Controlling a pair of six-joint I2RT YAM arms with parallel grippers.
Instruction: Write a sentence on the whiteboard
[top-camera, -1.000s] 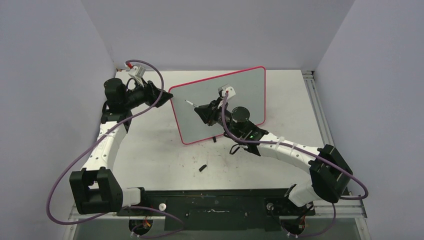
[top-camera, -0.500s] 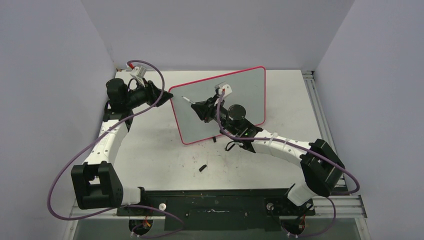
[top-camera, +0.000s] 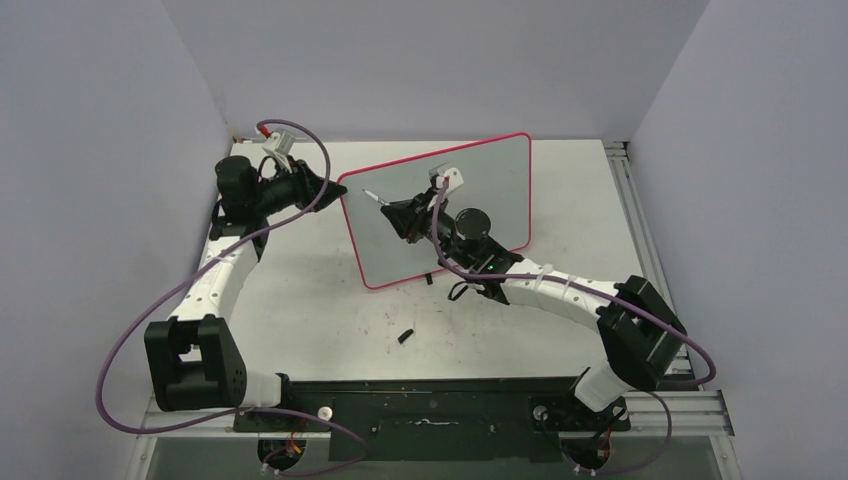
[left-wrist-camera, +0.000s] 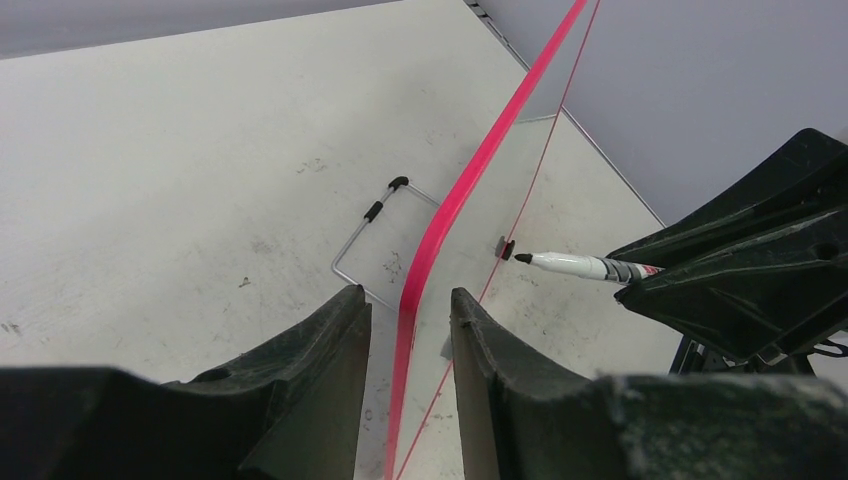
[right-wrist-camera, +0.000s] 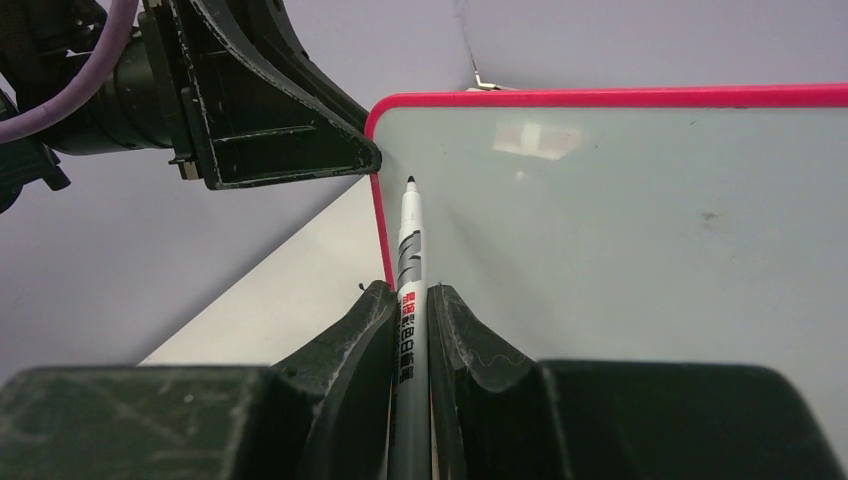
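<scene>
Top external view: scuffed white table (top-camera: 300, 300) with the whiteboard (top-camera: 490, 180) standing tilted at its far middle, thin pink-red rim all round and the face bare. The left arm reaches in from the left, its purple cable (top-camera: 130, 340) looping beside it. The left gripper (top-camera: 326, 186) sits astride the board's left edge; the left wrist view shows the rim running between the two fingers with a narrow gap on each side, so the jaws are parted and not clamped. The right arm crosses in front of the board's lower right part. The right gripper (top-camera: 392, 212) is closed on a marker (top-camera: 375, 198), whose black tip lies close to the face near the upper left corner; contact cannot be told. A wire stand (left-wrist-camera: 362, 232) shows behind the board. A small black piece (top-camera: 405, 335) lies on the table nearer the bases. Compared with one second before, the marker has moved up and left, the left jaws have narrowed, and board and black piece are unmoved.
</scene>
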